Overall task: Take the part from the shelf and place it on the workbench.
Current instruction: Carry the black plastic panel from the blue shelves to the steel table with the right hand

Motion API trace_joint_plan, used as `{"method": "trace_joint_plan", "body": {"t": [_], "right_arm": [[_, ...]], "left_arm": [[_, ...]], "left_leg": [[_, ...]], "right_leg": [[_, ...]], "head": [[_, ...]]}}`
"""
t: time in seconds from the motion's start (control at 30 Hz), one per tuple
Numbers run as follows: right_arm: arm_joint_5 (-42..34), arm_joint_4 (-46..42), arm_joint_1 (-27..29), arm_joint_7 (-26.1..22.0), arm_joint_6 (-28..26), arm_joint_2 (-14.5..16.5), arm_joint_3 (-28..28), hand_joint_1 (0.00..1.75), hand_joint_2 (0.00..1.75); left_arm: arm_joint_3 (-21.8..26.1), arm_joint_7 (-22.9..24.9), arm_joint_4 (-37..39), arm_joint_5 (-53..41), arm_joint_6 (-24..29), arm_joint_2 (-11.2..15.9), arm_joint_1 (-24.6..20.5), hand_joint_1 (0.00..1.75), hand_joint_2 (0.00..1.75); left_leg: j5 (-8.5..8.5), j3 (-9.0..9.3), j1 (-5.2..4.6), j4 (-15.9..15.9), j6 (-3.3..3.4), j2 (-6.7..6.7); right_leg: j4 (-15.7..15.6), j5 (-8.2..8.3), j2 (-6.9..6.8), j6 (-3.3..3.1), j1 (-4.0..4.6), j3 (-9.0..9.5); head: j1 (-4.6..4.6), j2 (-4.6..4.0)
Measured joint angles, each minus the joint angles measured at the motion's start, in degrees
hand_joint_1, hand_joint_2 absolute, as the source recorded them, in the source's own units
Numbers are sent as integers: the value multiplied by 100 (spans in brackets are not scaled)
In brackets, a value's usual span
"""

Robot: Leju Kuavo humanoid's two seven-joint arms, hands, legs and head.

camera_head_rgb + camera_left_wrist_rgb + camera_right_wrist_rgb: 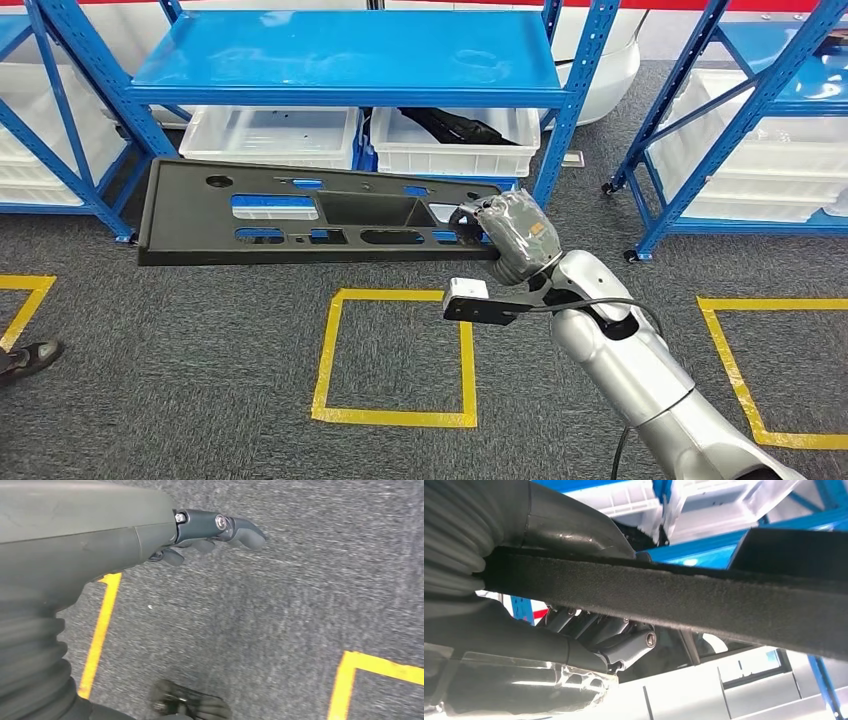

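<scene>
The part is a long flat black plastic panel (300, 210) with several cut-outs, held level in the air in front of the blue shelf (345, 60). My right hand (510, 235) grips its right end. In the right wrist view the panel's dark edge (704, 595) runs between the thumb and the fingers (624, 642), which close around it. My left hand (210, 532) hangs over the grey carpet with its fingers loosely curled and nothing in it.
White bins (455, 140) stand under the blue shelf, one holding dark parts. More blue racks (740, 110) with white bins stand at the right and left. Yellow tape squares (395, 355) mark the carpet. A person's shoe (30, 358) shows at the left edge.
</scene>
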Motion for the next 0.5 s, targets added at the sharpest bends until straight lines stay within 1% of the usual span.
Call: {"method": "trace_joint_plan", "body": {"t": [0.03,0.07,0.1,0.13,0.17,0.2,0.23,0.27,0.3,0.33,0.37,0.4,0.43,0.47,0.5], "right_arm": [[-2,0,15,0,0,-1,0,175,175],[-3,0,24,-1,-1,-2,-1,175,175],[-3,-2,29,-1,-2,-3,-2,175,175],[-4,-4,28,-2,-3,-5,-7,175,175],[-5,-5,25,-2,-4,-5,-12,175,175],[-8,-7,23,-2,-5,-6,-16,175,175],[-10,-7,22,-2,-5,-7,-19,175,175],[-11,-7,25,-2,-6,-9,-19,175,175],[-13,-7,30,-2,-5,-12,-19,175,175],[-16,-7,34,-2,-4,-14,-19,175,175],[-22,-7,36,-2,-2,-15,-19,175,175],[-32,-7,37,-2,1,-13,-19,175,175],[-45,-7,38,-2,4,-10,-19,175,175],[-59,-7,40,-2,10,-8,-20,175,175],[-73,-7,42,-1,16,-7,-20,175,175]], "left_arm": [[1,0,0,0,0,0,0,0,175],[1,0,0,0,0,0,-1,0,175],[1,0,0,0,0,-2,-3,0,175],[2,1,-1,0,0,-1,-6,0,175],[2,1,-1,-1,-1,-1,-10,0,175],[3,1,-2,-3,-1,-3,-14,0,175],[3,2,-2,-4,-1,-2,-15,0,175],[4,2,-2,-6,-1,-5,-15,0,175],[4,2,-2,-7,-1,-8,-17,0,175],[5,2,-2,-7,0,-9,-18,0,175],[5,2,-2,-7,0,-9,-21,0,175],[5,2,-2,-7,-1,-8,-23,0,175],[5,2,-2,-7,-1,-5,-23,0,175],[5,2,-2,-7,-1,-4,-22,0,175],[5,2,-2,-7,-3,-4,-22,0,175]], "left_leg": [[115,144,33,-30,-32,1],[243,408,68,-289,-66,2],[317,749,99,-674,-96,0],[320,1089,119,-1115,-109,-10],[275,1340,126,-1467,-105,-21],[220,1470,113,-1674,-88,-32],[193,1497,90,-1778,-62,-40],[206,1463,81,-1800,-18,-35],[243,1419,65,-1820,41,-27],[293,1363,56,-1839,118,-14],[353,1293,45,-1852,200,-3],[414,1213,17,-1849,260,5],[474,1132,-4,-1846,301,11],[538,1050,-28,-1845,323,14],[600,969,-52,-1843,336,16]], "right_leg": [[13,56,-2,34,-19,-84],[40,103,-1,76,-39,-164],[72,141,-1,117,-48,-236],[116,174,0,160,-46,-301],[155,214,0,216,-36,-353],[177,256,0,269,-22,-394],[189,306,0,333,-12,-424],[191,333,-2,391,-8,-465],[235,284,-1,409,-12,-530],[374,145,2,395,-17,-617],[629,-74,3,354,-24,-728],[993,-330,8,305,-30,-845],[1392,-544,11,282,-28,-943],[1719,-657,15,293,-20,-992],[1896,-662,18,322,-6,-964]], "head": [[0,0],[-3,0],[-12,0],[-21,0],[-31,0],[-39,0],[-40,0],[-39,0],[-39,0],[-26,0],[-13,0],[-1,0],[13,0],[17,0],[20,0]]}}
